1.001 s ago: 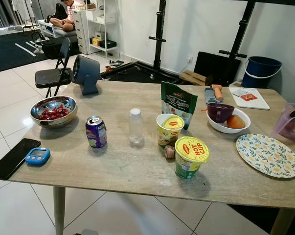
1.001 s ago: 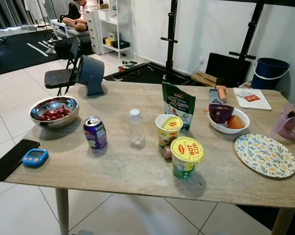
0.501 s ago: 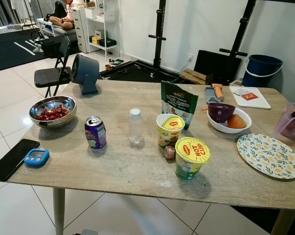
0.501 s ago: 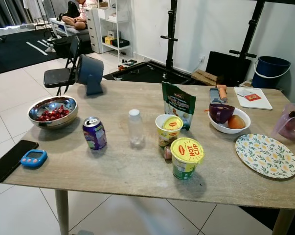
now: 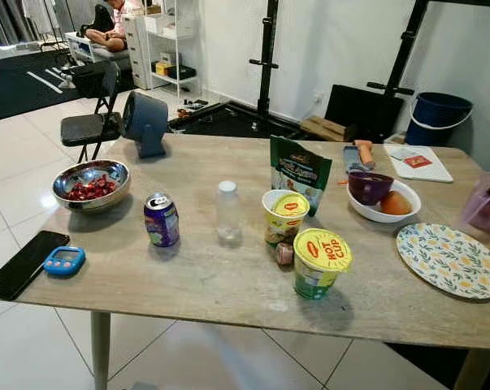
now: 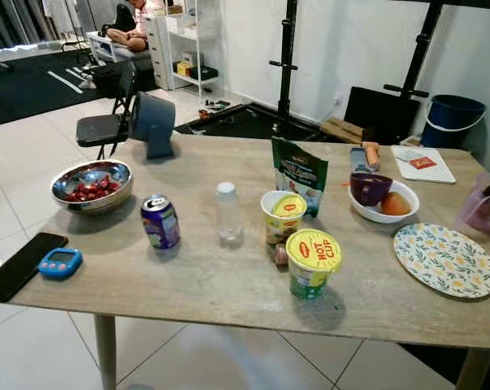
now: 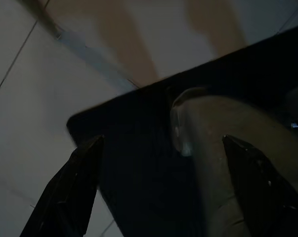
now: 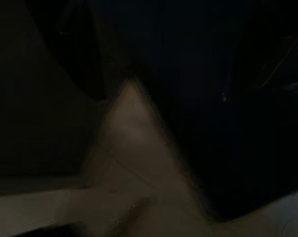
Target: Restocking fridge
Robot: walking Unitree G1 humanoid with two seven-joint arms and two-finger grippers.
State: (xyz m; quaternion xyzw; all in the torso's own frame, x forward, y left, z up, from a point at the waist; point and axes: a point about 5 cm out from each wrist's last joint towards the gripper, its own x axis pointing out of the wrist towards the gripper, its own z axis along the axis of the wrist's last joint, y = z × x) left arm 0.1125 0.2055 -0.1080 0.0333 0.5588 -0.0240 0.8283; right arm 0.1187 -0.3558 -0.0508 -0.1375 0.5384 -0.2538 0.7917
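On the wooden table (image 5: 228,280) stand a purple drink can (image 5: 161,219), a clear plastic bottle (image 5: 227,213), two yellow-lidded noodle cups (image 5: 284,218) (image 5: 320,262), and a green snack pouch (image 5: 299,173). A steel bowl (image 5: 90,183) of red fruit sits at the left. A white bowl (image 5: 383,199) at the right holds a purple cup and an orange. My left gripper (image 7: 162,140) hangs open over floor tiles and a dark shape, holding nothing. The right wrist view is very dark, with a pale patch of floor (image 8: 134,163).
A black phone (image 5: 25,264) and a blue timer (image 5: 64,260) lie at the table's front left corner. A patterned plate (image 5: 449,260) lies at the right and a grey fan (image 5: 145,122) at the back left. Behind stand a folding chair (image 5: 90,122) and a blue bucket (image 5: 440,118). A person sits far back.
The head camera has shifted slightly, so the whole scene sits a little to the right. Nothing on the table has moved.
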